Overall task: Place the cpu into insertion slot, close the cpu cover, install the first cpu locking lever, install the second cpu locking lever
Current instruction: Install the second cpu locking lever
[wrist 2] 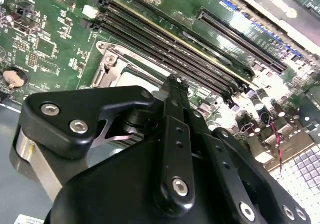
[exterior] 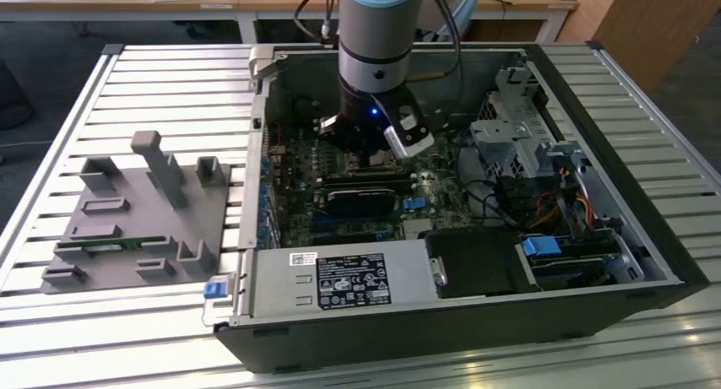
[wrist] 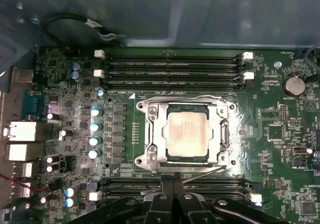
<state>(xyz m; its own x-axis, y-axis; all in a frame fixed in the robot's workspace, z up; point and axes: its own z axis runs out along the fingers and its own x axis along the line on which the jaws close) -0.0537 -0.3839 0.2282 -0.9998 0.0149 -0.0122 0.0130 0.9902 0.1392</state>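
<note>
Exterior view, left to right. Grey fixture block (exterior: 141, 220) with upright posts sits at the frame's left on the slatted table (exterior: 169, 77). Centre and right: open computer case (exterior: 664, 237), green motherboard (exterior: 295, 182) flat inside it. Arm (exterior: 381, 35) comes down from the top centre; gripper (exterior: 373, 158) is low over the board's middle, just above the socket area. Power supply box (exterior: 338, 281) lies along the lower edge of the case, drive cages at the right.

First wrist view, left to right. Rear ports and capacitors at the frame's left. At centre, the cpu (wrist: 188, 132) lies flat in the insertion slot (wrist: 188, 158), pale metal top facing up, square, edges parallel to the memory slots (wrist: 170, 69) that run left-right above it. The cpu cover (wrist: 152, 134) is down around the chip, its window framing the metal top. A thin locking lever (wrist: 205, 170) runs at a slant along the cover's lower edge. Coin battery (wrist: 293, 85) sits at the right. Gripper fingers (wrist: 165, 191) stand pressed together at the bottom centre, closed on nothing, just below the socket.

Second wrist view: fingertips (wrist 2: 176, 86) meet just above the frame's centre, over the memory slots beside the socket.
</note>
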